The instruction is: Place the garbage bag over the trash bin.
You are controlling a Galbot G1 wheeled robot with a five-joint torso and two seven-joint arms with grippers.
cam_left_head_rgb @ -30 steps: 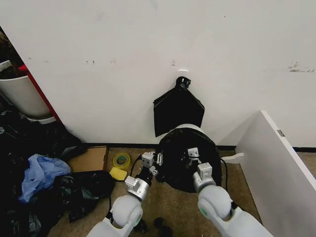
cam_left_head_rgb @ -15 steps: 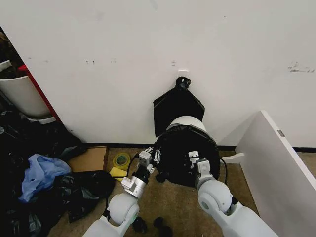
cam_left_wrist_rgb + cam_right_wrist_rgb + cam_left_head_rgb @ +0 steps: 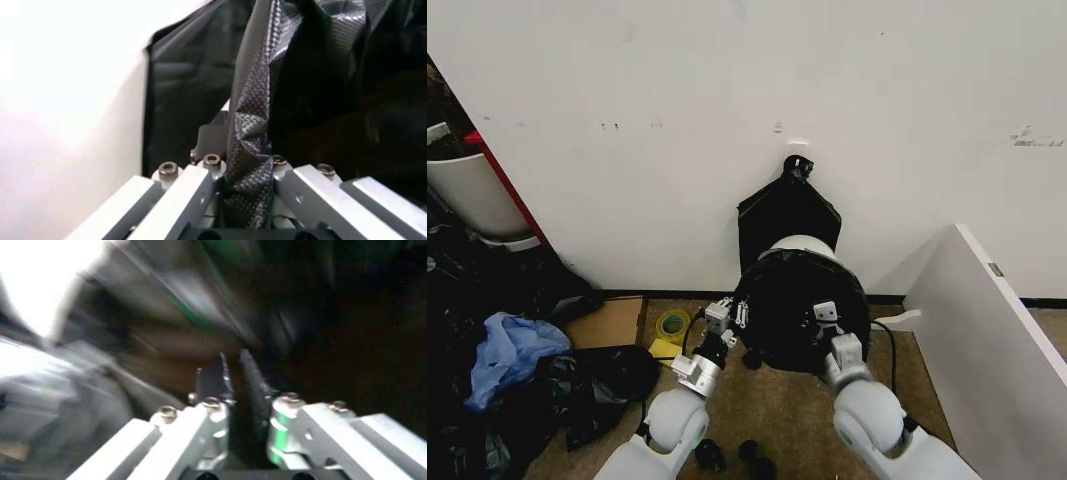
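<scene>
The bag (image 3: 799, 310) is draped over the bin (image 3: 803, 244), which stands on the floor against the wall (image 3: 727, 110). A strip of the bin's white rim is exposed on the wall side; the near side and the mouth are covered in black film.

The left gripper (image 3: 730, 318) is located at the bag's left edge, and a twisted fold of the bag (image 3: 250, 125) is seen clenched between its fingers (image 3: 193, 190) in the left wrist view. The right gripper (image 3: 824, 316) is located at the bag's near right side; its fingers (image 3: 213, 385) are opening, still with a narrow gap against dark film, and a grasp on the bag appears unlikely.

The bin lies directly ahead of both grippers, between them, its axis upright. The uncovered rim lies beyond the grippers, toward the wall, so the remaining stretch is judged to run away from the robot. Both arms are about equally near.

The floor is brown carpet (image 3: 777, 410). Clearance behind the bin is minimal. A white panel (image 3: 987, 330) stands to the right, and a tape roll lies to the left.
</scene>
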